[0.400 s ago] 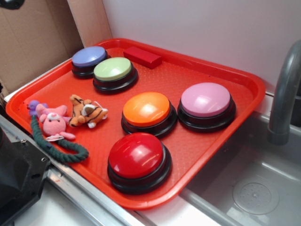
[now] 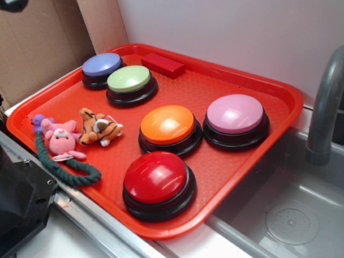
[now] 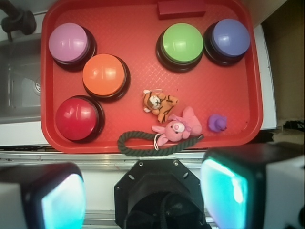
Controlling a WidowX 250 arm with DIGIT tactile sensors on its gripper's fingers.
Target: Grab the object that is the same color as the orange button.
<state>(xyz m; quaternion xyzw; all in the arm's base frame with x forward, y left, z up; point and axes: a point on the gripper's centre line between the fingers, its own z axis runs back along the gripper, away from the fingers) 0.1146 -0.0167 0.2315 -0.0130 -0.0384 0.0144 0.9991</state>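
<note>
A small orange plush tiger (image 2: pixel 101 128) with black stripes lies on the red tray (image 2: pixel 226 177), left of the orange button (image 2: pixel 167 125). In the wrist view the tiger (image 3: pixel 158 104) lies right of and below the orange button (image 3: pixel 104 76). My gripper (image 3: pixel 143 195) is open and empty, high above the near side of the tray, over the robot's black base. Its two fingers show at the bottom corners of the wrist view, far apart. The gripper does not show in the exterior view.
A pink plush pig (image 3: pixel 176 128) on a green rope (image 3: pixel 143 145) lies beside the tiger, with a small purple toy (image 3: pixel 218 123). Red (image 3: pixel 77 118), pink (image 3: pixel 69 43), green (image 3: pixel 182 44) and blue (image 3: pixel 230 39) buttons and a red block (image 3: pixel 182 8) share the tray. A sink (image 2: pixel 290 215) is alongside.
</note>
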